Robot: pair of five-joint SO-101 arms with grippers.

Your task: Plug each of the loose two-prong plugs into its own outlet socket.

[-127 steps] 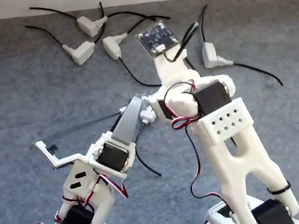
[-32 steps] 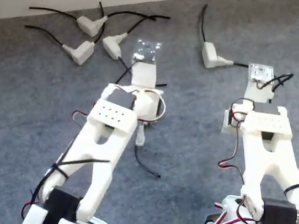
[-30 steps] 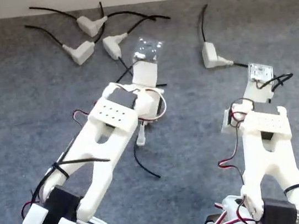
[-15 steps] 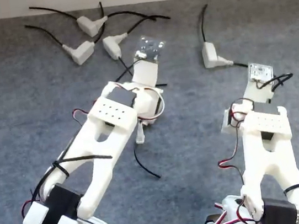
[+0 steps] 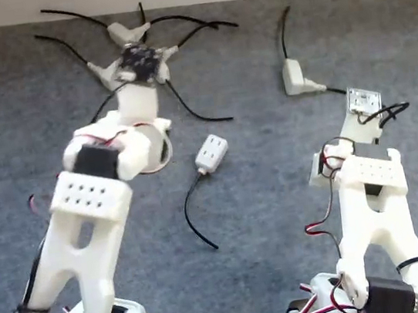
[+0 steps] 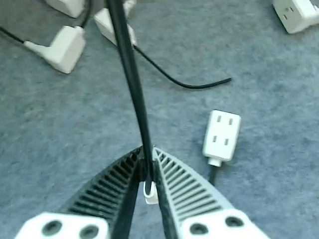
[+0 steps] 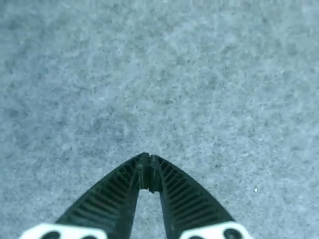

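Three white outlet sockets with plugs [image 5: 115,72] already in them and black cords lie in a cluster at the far left of the grey carpet; all three show, at least in part, in the left wrist view [image 6: 62,47]. My left arm's wrist [image 5: 137,61] hangs over that cluster. My left gripper [image 6: 146,149] is shut on a thin black cord [image 6: 127,64] that runs away toward the plugs. A white outlet socket [image 5: 210,151] [image 6: 222,135] lies free mid-carpet, face up, apart from both arms. My right gripper [image 7: 148,157] is shut over bare carpet, holding nothing.
Another white socket [image 5: 295,78] with a plug already in it lies far right, just beyond the right arm's wrist [image 5: 363,100]. A loose black cord end [image 5: 227,117] lies between the plug cluster and the free socket. The socket's own cord [image 5: 195,221] trails toward me.
My left arm has swung from over the socket to the far left, above the plug cluster, which uncovers the socket. The right arm has kept still since about a second ago.
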